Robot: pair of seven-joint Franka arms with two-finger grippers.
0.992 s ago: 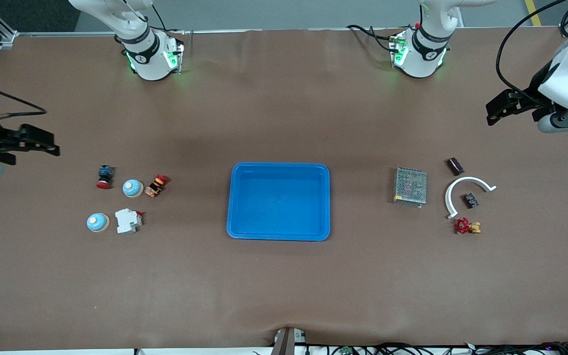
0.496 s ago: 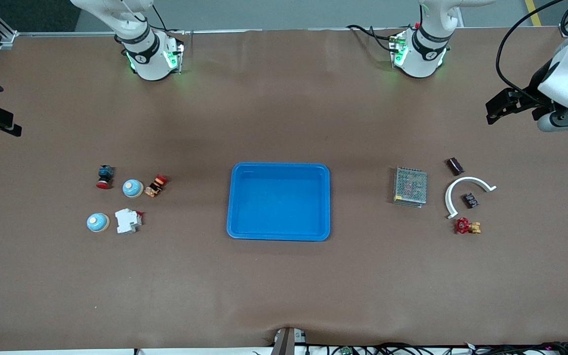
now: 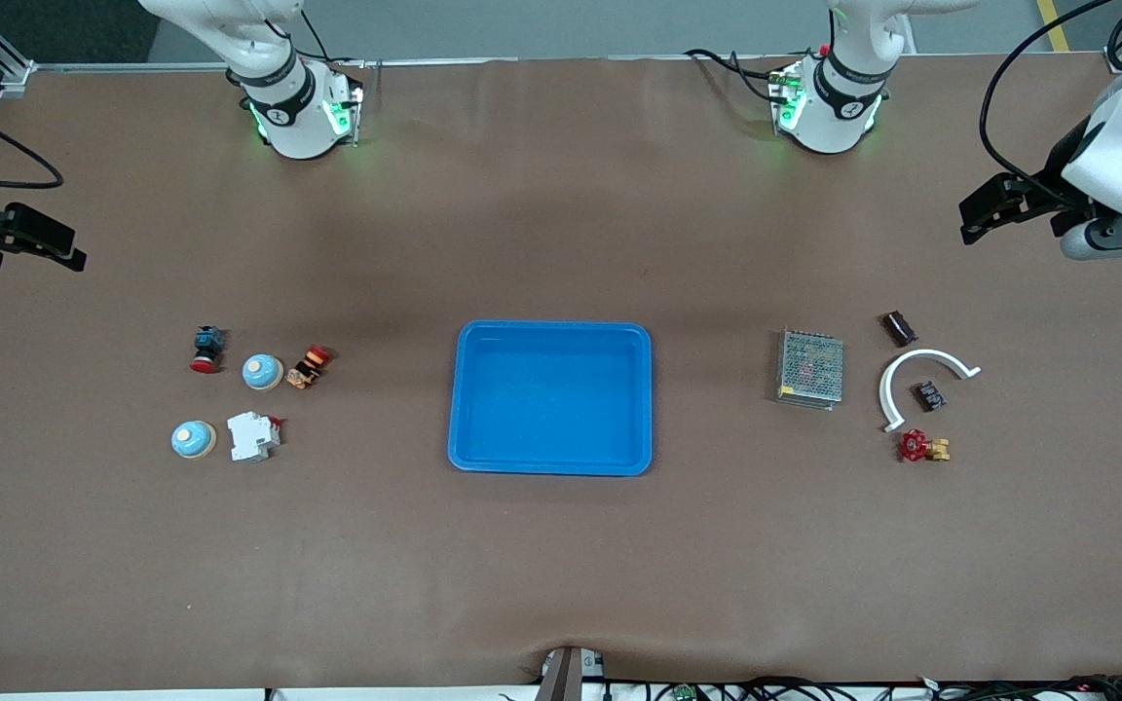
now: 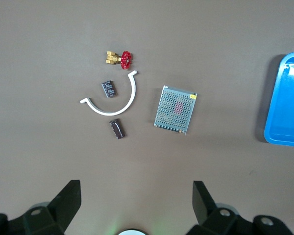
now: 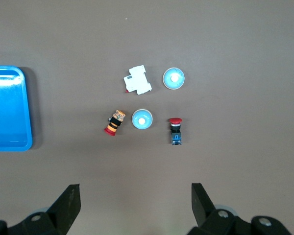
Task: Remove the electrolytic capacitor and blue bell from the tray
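Note:
The capacitor (image 3: 900,328) (image 4: 117,129) is a dark little cylinder lying on the table toward the left arm's end, beside a white arc (image 3: 921,375). Two blue bells lie toward the right arm's end: one (image 3: 262,371) (image 5: 142,119) between a red push button and an orange part, the other (image 3: 193,439) (image 5: 174,78) nearer the camera, beside a white breaker. My left gripper (image 3: 982,209) (image 4: 136,185) hangs open and empty over bare table, well apart from the capacitor. My right gripper (image 3: 55,248) (image 5: 135,187) is open and empty over bare table at its end, apart from the bells.
A blue tray (image 3: 464,409) with nothing in it sits mid-table. By the capacitor lie a metal mesh power supply (image 3: 810,368), a small black module (image 3: 929,395) and a red valve (image 3: 923,447). By the bells are a red button (image 3: 207,349), an orange part (image 3: 308,366) and a white breaker (image 3: 252,436).
My right gripper swung out toward the table's edge and away from the bells, then came partly back in. The left arm and all objects stayed still.

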